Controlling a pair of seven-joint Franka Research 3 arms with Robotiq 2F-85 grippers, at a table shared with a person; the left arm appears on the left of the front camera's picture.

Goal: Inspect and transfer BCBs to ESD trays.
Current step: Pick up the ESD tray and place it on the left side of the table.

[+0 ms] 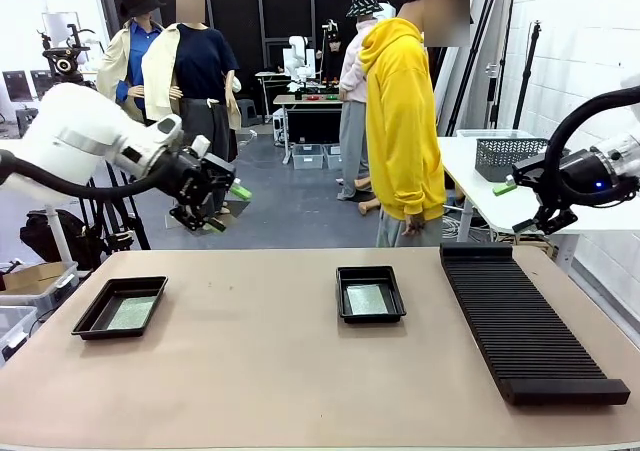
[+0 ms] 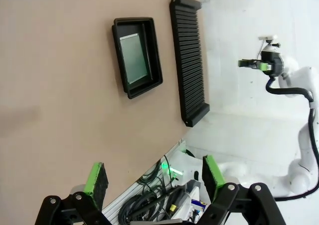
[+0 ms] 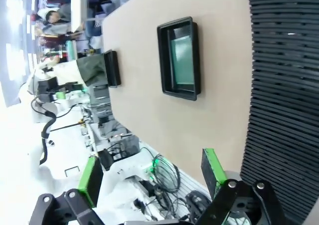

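— Two boards look put away: one green board (image 1: 132,312) lies in the left tray (image 1: 90,316), the other board (image 1: 367,298) in the middle tray (image 1: 343,291). Both are far below the fingers.

— What could go wrong?

— I think an arm swinging low could bump the long black rack (image 1: 525,321) or a tray.

— Are the fingers holding anything?

— No. The left gripper (image 2: 153,180) has its fingers wide apart, empty. The right gripper (image 3: 152,176) too.

— And the table?

— Big, flat, tan table (image 1: 270,381). Behind it stands a person in yellow (image 1: 402,121), in a busy workshop.
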